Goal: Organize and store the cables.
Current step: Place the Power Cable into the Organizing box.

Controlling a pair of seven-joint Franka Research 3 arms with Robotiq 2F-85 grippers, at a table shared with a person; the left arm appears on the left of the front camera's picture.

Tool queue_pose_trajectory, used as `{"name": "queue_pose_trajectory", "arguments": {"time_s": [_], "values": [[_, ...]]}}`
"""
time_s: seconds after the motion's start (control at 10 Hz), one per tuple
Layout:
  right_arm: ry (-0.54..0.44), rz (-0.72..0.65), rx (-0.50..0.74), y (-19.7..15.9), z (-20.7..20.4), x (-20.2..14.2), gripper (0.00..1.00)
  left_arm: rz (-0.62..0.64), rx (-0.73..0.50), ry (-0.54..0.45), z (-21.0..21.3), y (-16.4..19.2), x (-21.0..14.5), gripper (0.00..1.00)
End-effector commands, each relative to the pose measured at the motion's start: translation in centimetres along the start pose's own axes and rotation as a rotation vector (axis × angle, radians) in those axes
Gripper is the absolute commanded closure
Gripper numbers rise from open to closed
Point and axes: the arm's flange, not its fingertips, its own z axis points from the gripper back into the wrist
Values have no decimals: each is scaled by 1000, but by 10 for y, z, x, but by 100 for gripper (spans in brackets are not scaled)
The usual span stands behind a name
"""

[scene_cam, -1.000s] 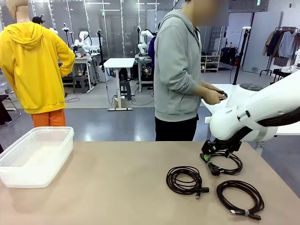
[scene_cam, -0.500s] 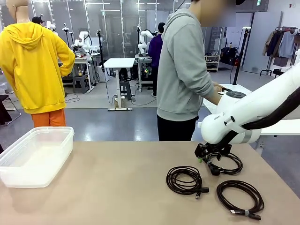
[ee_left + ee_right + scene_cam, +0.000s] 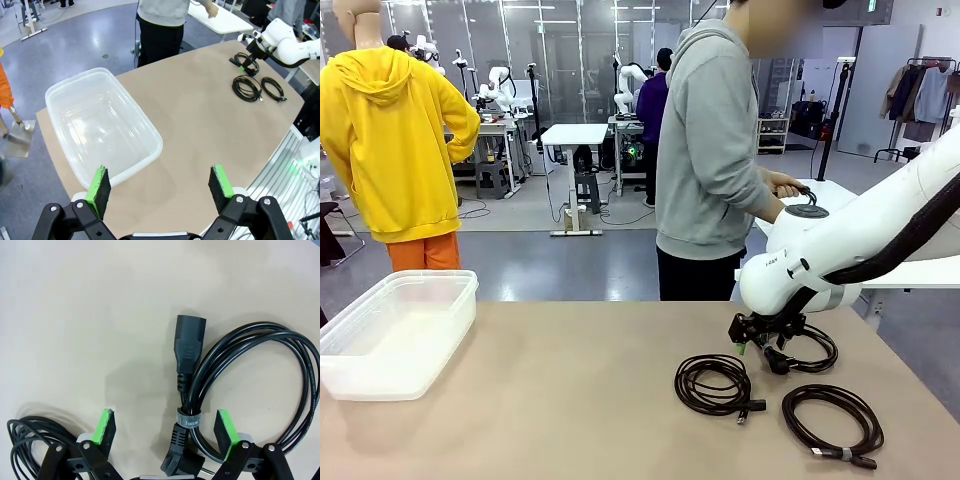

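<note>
Three black cables lie coiled on the table's right half: a near-middle coil (image 3: 712, 385), a front-right coil (image 3: 830, 420) and a far coil (image 3: 810, 350). My right gripper (image 3: 760, 345) hangs over the far coil. In the right wrist view my right gripper (image 3: 165, 427) is open, its green pads either side of that coil's banded part (image 3: 187, 419), with the plug (image 3: 189, 342) lying ahead. My left gripper (image 3: 159, 183) stands open and high, short of the clear plastic bin (image 3: 145, 125), which lies ahead and to the left; the coils (image 3: 247, 87) are far off at the table's other end.
The clear bin (image 3: 380, 375) sits at the table's left edge with nothing in it. A person in a grey hoodie (image 3: 710, 150) stands at the far side, hands holding a cable over a white side table (image 3: 790, 190). Bare tabletop lies between bin and coils.
My right arm has shifted left and slightly down over the far coil. The person has turned toward the side table. The coils and the bin lie where they were.
</note>
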Motion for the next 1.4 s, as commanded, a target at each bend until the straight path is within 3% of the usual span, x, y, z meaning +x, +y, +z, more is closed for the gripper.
{"name": "queue_pose_trajectory", "arguments": {"time_s": [0.0, 0.1, 0.2, 0.3, 0.4, 0.7, 0.8, 1.3], "values": [[6, -35, -37, 4, -4, 8, 8, -16, -11, -5, 1, -1, 0, 0], [14, -53, -39, 1, -8, 12, 17, -16, -11, -5, 1, -1, 0, 0], [23, -68, -39, 0, -8, 14, 63, -16, -11, -5, 1, -1, 0, 0], [27, -68, -44, 1, -7, 13, 77, -16, -11, -5, 1, -1, 0, 0], [26, -66, -48, 2, -6, 13, 100, -16, -11, -5, 1, -1, 0, 0], [24, -70, -74, 3, -2, 12, 96, -16, -11, -5, 1, -1, 0, 0], [24, -73, -76, 2, 0, 13, 100, -16, -11, -5, 1, -1, 0, 0], [19, -86, -89, 2, 17, 14, 100, -16, -11, -5, 1, -1, 0, 0]]}}
